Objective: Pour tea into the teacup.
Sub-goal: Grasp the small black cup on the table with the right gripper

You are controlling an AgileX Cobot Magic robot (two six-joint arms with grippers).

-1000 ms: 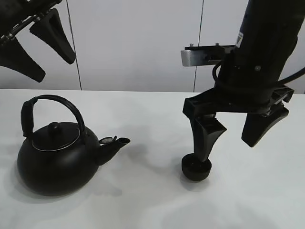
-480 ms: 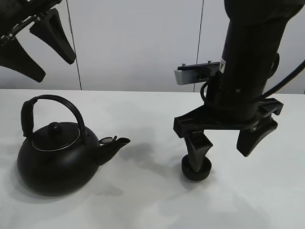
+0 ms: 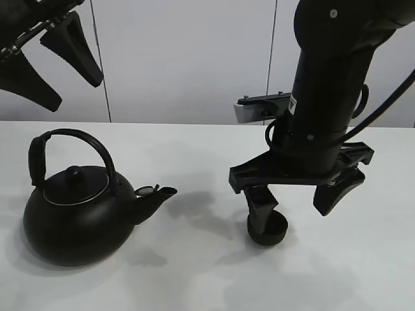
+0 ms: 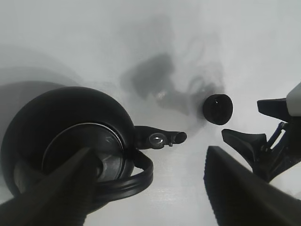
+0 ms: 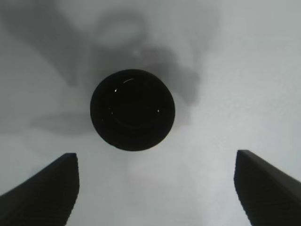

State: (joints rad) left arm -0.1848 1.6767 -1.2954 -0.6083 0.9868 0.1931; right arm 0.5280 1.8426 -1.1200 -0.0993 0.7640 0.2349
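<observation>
The small black teacup (image 3: 268, 230) stands upright on the white table (image 3: 194, 278), right of centre. My right gripper (image 3: 298, 201) is open just above it, one finger (image 3: 260, 207) in front of the cup's left side, the other off to the right. In the right wrist view the teacup (image 5: 132, 109) lies ahead of the open right gripper (image 5: 155, 188), not between its fingers. The black kettle (image 3: 74, 214) stands at the left, spout toward the cup. My left gripper (image 3: 52, 65) is open, high above the kettle. The left wrist view shows the kettle (image 4: 70, 136) and the teacup (image 4: 217, 108) below my open left gripper (image 4: 148, 197). No tea shows.
A pale panelled wall (image 3: 188, 58) rises behind the table's far edge. A bare strip of table (image 3: 207, 214) separates the kettle's spout from the cup.
My right arm has moved left and down, bringing the open gripper lower over the teacup. The kettle, the cup and the left gripper have not moved.
</observation>
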